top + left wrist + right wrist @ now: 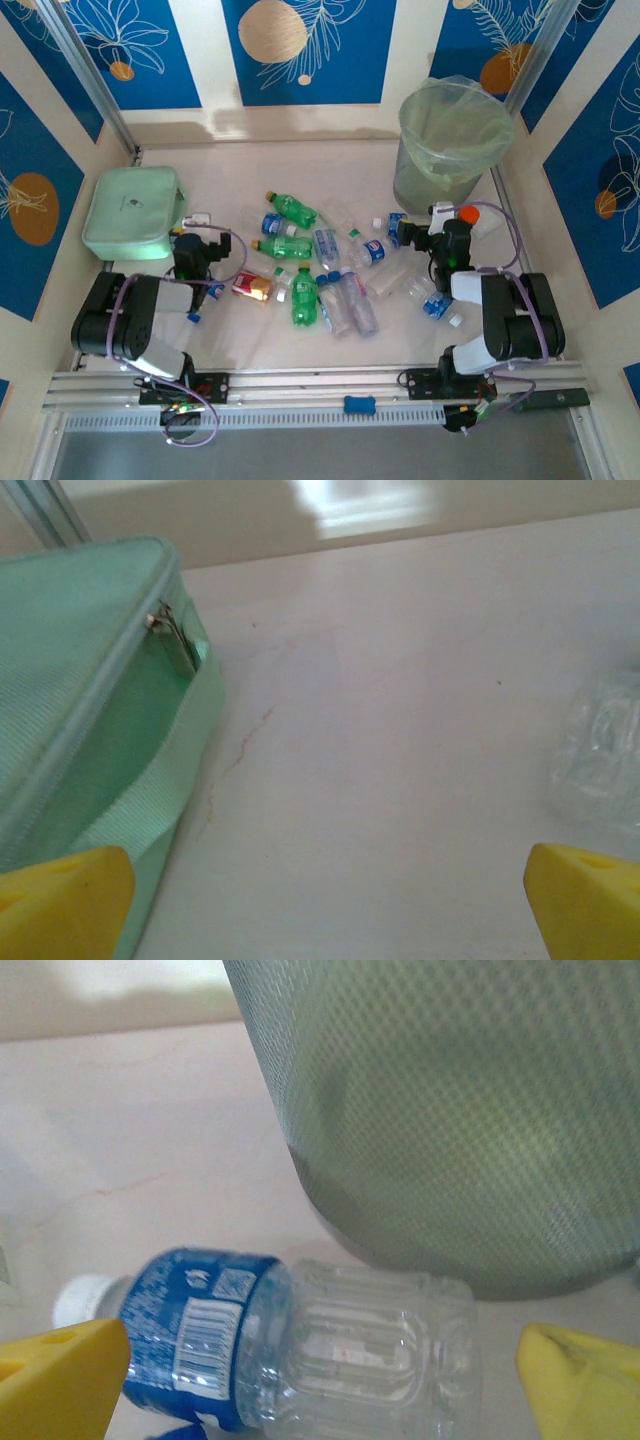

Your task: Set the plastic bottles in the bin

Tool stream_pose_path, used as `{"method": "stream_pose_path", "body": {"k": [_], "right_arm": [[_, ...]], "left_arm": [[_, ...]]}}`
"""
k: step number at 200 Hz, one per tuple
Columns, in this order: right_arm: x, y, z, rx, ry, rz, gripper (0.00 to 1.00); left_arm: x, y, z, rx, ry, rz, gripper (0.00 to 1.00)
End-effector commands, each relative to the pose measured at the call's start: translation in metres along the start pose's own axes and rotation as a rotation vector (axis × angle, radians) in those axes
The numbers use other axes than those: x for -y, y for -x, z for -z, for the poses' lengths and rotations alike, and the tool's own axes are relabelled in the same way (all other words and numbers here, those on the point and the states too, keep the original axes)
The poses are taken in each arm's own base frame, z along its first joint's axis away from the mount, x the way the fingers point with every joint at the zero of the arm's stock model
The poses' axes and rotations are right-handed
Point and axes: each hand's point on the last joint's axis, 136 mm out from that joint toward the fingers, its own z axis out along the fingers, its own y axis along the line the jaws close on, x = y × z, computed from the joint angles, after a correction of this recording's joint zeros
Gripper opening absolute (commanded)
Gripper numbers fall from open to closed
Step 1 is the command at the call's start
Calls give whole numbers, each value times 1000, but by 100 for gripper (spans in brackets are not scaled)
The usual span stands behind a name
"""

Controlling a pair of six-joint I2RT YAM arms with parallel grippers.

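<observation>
- Overview: the plastic bottles [320,270] lay on their sides across the middle of the tabletop [240,170], green ones with yellow caps mixed with clear, blue-labelled ones. The bin [450,175] stood upright at the far right corner, and no bottle could be made out inside it.
- Right gripper [320,1390]: positioned close to the foot of the bin, jaws spread wide and holding nothing. A clear blue-labelled bottle [300,1350] lay between the yellow fingertips [60,1380], white cap to the left, just beside the bin wall.
- Step in hand (judged): the right arm's pick of this nearest bottle.
- Orientation: the bottle's long axis ran from one fingertip towards the other, so closing as posed would probably catch it end to end. Turning the wrist until the pads faced the ribbed body would give a surer hold.
- Grip: the thin plastic would likely crumple or squirt out, so a gentle closure near the label band seemed advisable, with the fingertips brought low enough to straddle the body.
- Transfer: the bottle would need lifting above the rim before moving across, to avoid nudging the bin or snagging its pale green liner.
- Left gripper [320,910]: jaws wide apart and empty over bare tabletop, a mint-green box [80,710] just to its left and a crumpled clear bottle [605,750] to its right.
- Excluded: the white bottle with an orange cap [462,214] beside the right arm.
</observation>
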Motion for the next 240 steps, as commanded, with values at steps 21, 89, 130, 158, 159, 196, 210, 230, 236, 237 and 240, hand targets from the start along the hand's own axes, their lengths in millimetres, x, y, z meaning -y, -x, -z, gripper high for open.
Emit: {"method": "stream_pose_path", "body": {"k": [21, 89, 130, 158, 159, 196, 210, 230, 236, 237, 240], "right_arm": [[-3, 25, 22, -18, -59, -11, 100], [-54, 18, 64, -265, 66, -185, 99], [-109, 0, 87, -452, 200, -223, 98], [-145, -19, 106, -651, 280, -200, 88], [-147, -18, 106, -650, 285, -197, 87], [-167, -54, 140, -926, 279, -65, 78], [-173, -66, 151, -991, 275, -39, 76], [-181, -83, 159, -1060, 273, -21, 75], [-181, -86, 159, -1070, 261, -11, 75], [-181, -87, 159, -1073, 260, -10, 75], [-181, -90, 159, -1078, 251, -2, 75]], "left_arm": [[-5, 56, 21, 54, 47, 0, 100], [36, 82, 64, -217, -190, 285, 100], [94, 67, 95, -284, -354, 433, 100], [137, 54, 111, -348, -455, 455, 100], [139, 54, 112, -351, -457, 454, 100], [175, 47, 124, -401, -521, 427, 100], [186, 49, 123, -402, -542, 415, 100], [196, 51, 118, -397, -555, 403, 100], [196, 51, 116, -395, -550, 402, 100], [196, 51, 116, -394, -548, 403, 100], [197, 52, 115, -390, -546, 403, 100]]}}
